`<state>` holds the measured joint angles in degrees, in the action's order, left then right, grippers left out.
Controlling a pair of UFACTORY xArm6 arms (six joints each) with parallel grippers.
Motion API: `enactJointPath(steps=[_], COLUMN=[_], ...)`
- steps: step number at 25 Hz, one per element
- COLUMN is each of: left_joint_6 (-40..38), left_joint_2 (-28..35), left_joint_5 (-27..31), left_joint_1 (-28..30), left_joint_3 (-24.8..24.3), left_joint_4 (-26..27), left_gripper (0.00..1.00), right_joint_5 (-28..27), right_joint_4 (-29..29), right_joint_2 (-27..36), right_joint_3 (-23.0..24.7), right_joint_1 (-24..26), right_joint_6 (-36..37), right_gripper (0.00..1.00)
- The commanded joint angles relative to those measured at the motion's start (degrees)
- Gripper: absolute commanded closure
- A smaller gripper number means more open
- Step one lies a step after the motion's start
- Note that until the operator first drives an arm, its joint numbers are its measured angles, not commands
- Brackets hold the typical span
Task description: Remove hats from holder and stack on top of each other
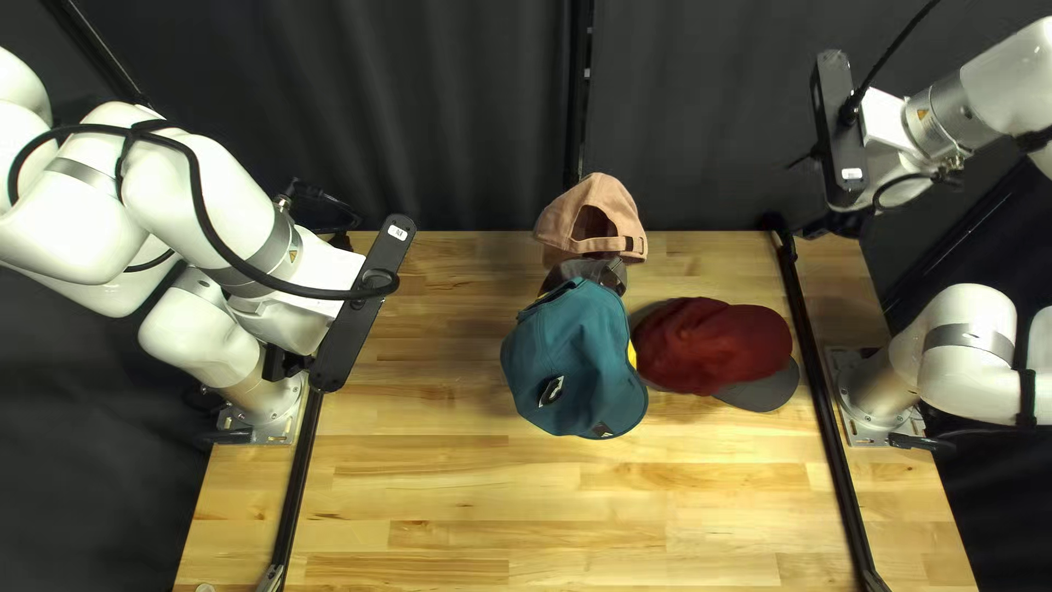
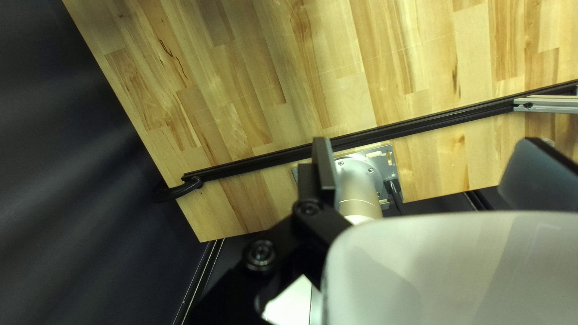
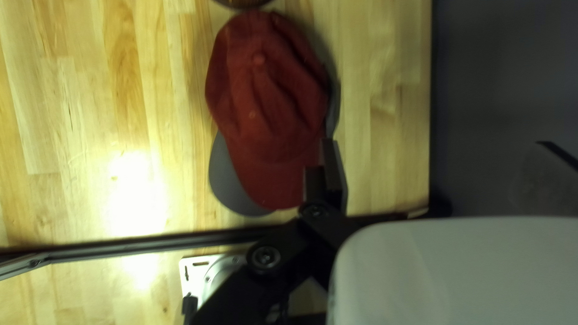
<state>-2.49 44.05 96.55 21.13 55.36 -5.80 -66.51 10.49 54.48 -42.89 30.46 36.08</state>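
On the wooden table (image 1: 460,493), from the top left view: a teal cap (image 1: 571,362) near the middle, crown turned up toward the camera. At twelve o'clock from it, a grey cap (image 1: 604,270), mostly covered. Farther along twelve o'clock, by the table's far edge, a tan cap (image 1: 590,218) with its back opening and strap facing the camera. Whatever carries these three, hidden beneath them. At three o'clock from the teal cap, touching or just beside it, a red cap (image 1: 711,341) lying on top of a grey cap, the grey brim (image 1: 764,395) pointing toward four o'clock. Between teal and red, a sliver of yellow (image 1: 631,355), too small to identify. Left arm (image 1: 164,222) folded at nine o'clock of the table, right arm (image 1: 970,99) raised at two o'clock, both well apart from the caps. In the left wrist view, left gripper (image 2: 424,142) spread wide and holding nothing, over bare wood, a black rail (image 2: 406,128) and the arm's own base plate (image 2: 384,158). In the right wrist view, right gripper (image 3: 440,144) likewise spread wide and empty, high over the table's edge, with the red cap below and beside one finger, not between the two.
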Motion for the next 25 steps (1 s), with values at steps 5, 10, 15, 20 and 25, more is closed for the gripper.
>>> enactJointPath(steps=[5,10,15,20,25], left_joint_6=[0.0,0.0,0.0,0.0,0.0], left_joint_2=[0.0,0.0,0.0,0.0,0.0], left_joint_5=[0.0,0.0,0.0,0.0,0.0], left_joint_1=[0.0,0.0,0.0,0.0,0.0], left_joint_3=[0.0,0.0,0.0,0.0,0.0], left_joint_4=[0.0,0.0,0.0,0.0,0.0], left_gripper=[0.00,0.00,0.00,0.00,0.00], right_joint_5=[10.1,13.6,15.8,16.4,14.8], right_joint_4=[3.9,3.7,1.4,-0.9,-1.6], right_joint_2=[-10.2,-17.3,-22.9,-27.2,-30.6], right_joint_3=[-3.6,-7.7,-11.0,-13.2,-15.8], right_joint_1=[-5.0,-8.8,-12.1,-13.7,-13.8], right_joint_6=[2.9,1.8,-0.5,-2.4,-3.7], right_gripper=[0.00,0.00,0.00,0.00,0.00])
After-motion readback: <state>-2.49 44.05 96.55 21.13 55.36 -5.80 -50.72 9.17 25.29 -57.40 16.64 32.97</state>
